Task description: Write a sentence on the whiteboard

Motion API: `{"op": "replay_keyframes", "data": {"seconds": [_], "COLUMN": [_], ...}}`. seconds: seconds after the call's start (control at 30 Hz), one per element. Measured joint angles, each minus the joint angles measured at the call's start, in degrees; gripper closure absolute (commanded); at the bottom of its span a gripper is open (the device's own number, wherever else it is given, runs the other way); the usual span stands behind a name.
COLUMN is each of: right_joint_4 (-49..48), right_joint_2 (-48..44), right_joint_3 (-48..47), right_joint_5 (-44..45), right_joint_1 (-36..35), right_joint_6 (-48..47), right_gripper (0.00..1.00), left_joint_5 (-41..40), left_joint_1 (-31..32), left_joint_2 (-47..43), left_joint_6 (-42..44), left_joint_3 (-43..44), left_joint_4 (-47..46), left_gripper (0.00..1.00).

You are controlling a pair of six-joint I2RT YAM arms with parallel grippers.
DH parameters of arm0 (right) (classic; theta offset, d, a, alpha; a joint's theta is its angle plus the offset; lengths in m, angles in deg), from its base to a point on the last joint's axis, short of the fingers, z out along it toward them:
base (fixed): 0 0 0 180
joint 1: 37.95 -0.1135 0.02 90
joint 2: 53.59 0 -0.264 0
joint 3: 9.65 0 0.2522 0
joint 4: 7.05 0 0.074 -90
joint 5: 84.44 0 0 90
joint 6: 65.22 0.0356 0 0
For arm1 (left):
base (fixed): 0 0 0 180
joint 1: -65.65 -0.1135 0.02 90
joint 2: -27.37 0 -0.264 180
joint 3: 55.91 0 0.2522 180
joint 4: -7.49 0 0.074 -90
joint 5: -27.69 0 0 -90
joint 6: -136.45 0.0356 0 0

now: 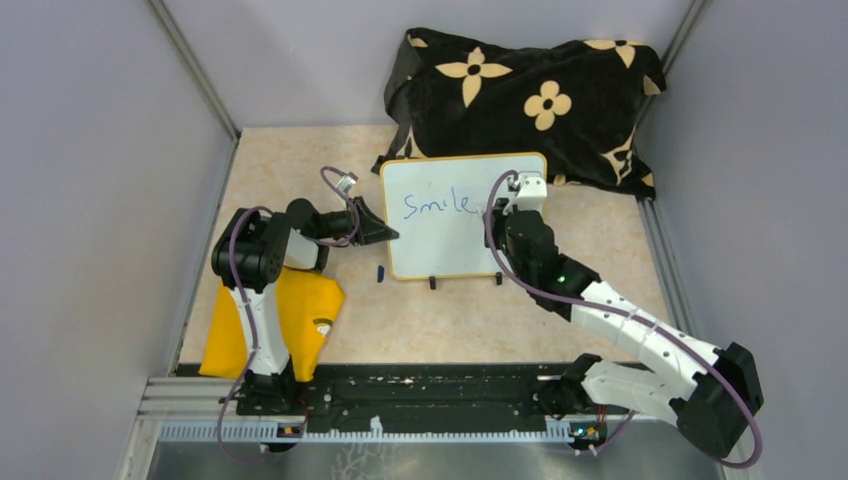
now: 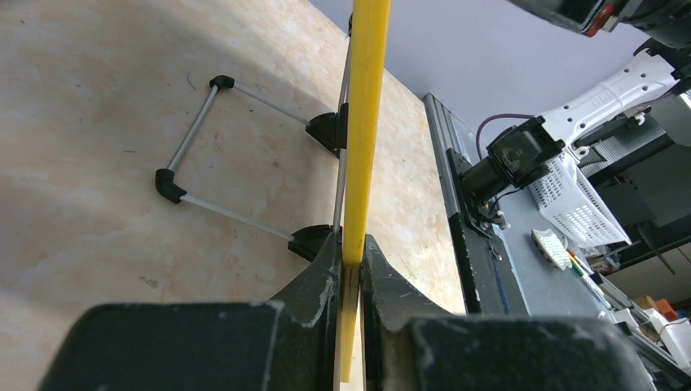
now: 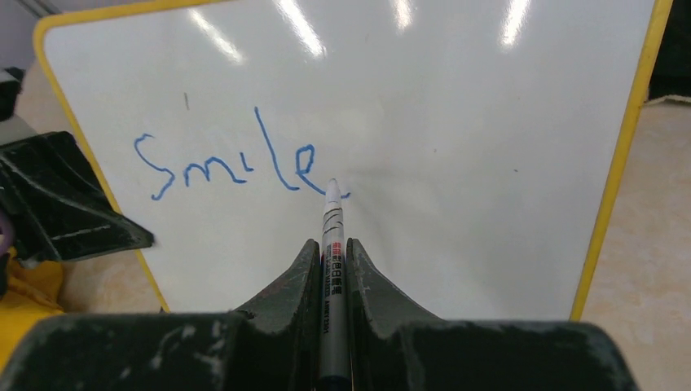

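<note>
While the left arm rises from its base at the worktop's near-left corner and bends at the elbow, its forearm runs rightward to the left edge of the whiteboard (image 1: 450, 245).

- Left gripper (image 2: 352, 244): clenched on the board's yellow rim, one finger on each face, at the lower part of that edge.
- Right arm: folded back at the near-right corner, then stretched diagonally toward the far left, wrist in front of the board's right half.
- Right gripper (image 3: 330, 244): grasping a marker (image 3: 332, 213) between both fingers, barrel pointing forward, tip just off the board by the last letter's tail.
- Whiteboard: propped up at the middle of the worktop (image 1: 420, 320), toward its far edge, on a wire stand (image 2: 191, 147) with black feet; "Smile" written on its left half in blue.
- Black flowered cloth (image 1: 530, 90): bunched along the far edge, behind the board.
- Yellow cloth (image 1: 300, 310): at the near-left, beside the left arm.
- Small dark blue item (image 1: 381, 272): just off the board's near-left corner; kind cannot be told.
- Room: plain grey walls on three sides; pale speckled surface.
</note>
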Motion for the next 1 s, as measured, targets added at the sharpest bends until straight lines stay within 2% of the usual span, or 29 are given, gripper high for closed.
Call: {"op": "replay_keyframes", "data": {"seconds": [0.3, 0.63, 1.0], "right_joint_4": [-4.4, -7.2, -9.2], "right_joint_2": [-1.2, 6.1, 10.8], "right_joint_3": [-0.2, -4.1, -6.9], "right_joint_5": [-3.8, -5.0, -2.9], "right_joint_1": [-1.1, -4.9, -4.9], "right_joint_6": [-1.3, -2.6, -2.8], "right_gripper": [1.00, 1.00, 1.00], "left_joint_5": [0.0, 0.0, 0.0], "left_joint_1": [0.0, 0.0, 0.0], "left_joint_2": [0.0, 0.1, 0.1], "left_joint_6": [0.0, 0.0, 0.0], "left_joint_3": [0.0, 0.0, 0.0], "left_joint_4": [0.0, 0.0, 0.0], "left_gripper": [1.00, 1.00, 1.00]}}
